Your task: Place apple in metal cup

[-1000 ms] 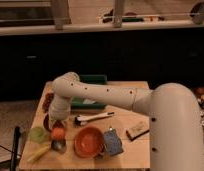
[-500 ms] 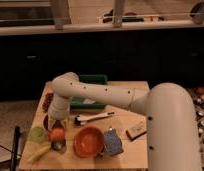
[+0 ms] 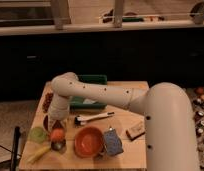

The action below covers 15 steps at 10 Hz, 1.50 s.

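The apple (image 3: 57, 134), orange-red, is held up by my gripper, by the small metal cup (image 3: 58, 145) near the table's front left. My gripper (image 3: 54, 123) hangs at the end of the white arm, directly above the apple and holding it. The arm reaches in from the right, bends at an elbow (image 3: 65, 84) and comes down over the cup. Most of the cup shows under the apple.
A light green cup (image 3: 37, 134) and a banana (image 3: 39, 152) lie left of the metal cup. An orange bowl (image 3: 89, 141), a blue bag (image 3: 113, 142), a brush (image 3: 92, 118), a brown block (image 3: 136, 131) and a green tray (image 3: 91, 92) share the wooden table (image 3: 122, 160).
Almost nothing. The arm has shifted very slightly; the apple stays by the metal cup, held in the gripper.
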Each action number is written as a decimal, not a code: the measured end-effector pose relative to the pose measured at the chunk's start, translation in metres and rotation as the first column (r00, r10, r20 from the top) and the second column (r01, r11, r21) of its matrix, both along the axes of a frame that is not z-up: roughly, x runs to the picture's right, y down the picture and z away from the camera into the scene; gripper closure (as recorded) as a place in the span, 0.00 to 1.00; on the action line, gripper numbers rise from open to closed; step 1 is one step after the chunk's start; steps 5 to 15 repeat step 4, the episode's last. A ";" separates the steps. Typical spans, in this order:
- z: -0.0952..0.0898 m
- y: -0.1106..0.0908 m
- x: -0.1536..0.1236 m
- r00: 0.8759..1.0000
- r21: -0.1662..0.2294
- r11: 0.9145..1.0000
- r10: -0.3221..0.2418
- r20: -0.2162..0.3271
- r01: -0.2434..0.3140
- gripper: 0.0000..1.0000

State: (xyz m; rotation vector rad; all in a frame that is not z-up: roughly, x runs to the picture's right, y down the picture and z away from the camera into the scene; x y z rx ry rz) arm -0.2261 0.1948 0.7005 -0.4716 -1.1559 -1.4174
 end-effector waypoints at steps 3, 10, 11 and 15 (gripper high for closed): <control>-0.005 0.002 -0.003 1.000 -0.016 1.000 -0.013 0.000 0.013 1.00; -0.007 0.003 -0.003 1.000 -0.023 1.000 -0.019 0.001 0.019 1.00; -0.007 0.003 -0.003 1.000 -0.023 1.000 -0.019 0.001 0.019 1.00; -0.007 0.003 -0.003 1.000 -0.023 1.000 -0.019 0.001 0.019 1.00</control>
